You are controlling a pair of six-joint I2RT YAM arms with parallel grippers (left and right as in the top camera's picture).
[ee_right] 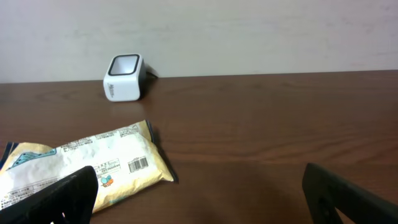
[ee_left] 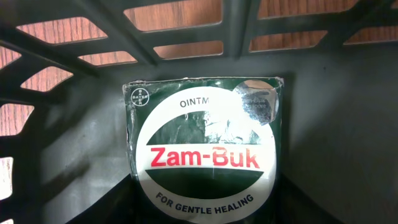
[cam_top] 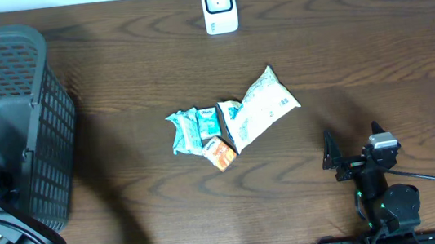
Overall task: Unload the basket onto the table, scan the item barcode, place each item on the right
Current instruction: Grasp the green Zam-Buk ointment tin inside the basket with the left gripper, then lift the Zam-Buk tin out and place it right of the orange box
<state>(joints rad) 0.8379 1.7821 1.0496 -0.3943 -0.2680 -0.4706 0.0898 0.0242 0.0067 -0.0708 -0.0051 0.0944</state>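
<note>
One green Zam-Buk carton [ee_left: 205, 149] sitting inside dark plastic lattice basket [ee_left: 74, 124], against slotted wall; flat rectangular face showing white oval, red lettering, crinkled silvery patch at top corner. Left end effector: fingertips showing on either side of carton, state cannot be told. Right end effector [ee_right: 199, 177] holding fingers wide apart, nothing between, near glossy cream pouch [ee_right: 93, 165]. White rounded scanner [cam_top: 219, 5] standing at far edge of wood-grain table [cam_top: 113, 68].

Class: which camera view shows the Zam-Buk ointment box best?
The left wrist view: the Zam-Buk box sits centred, label readable, inside the basket. Overhead shows only the basket; the right wrist view misses it.
</note>
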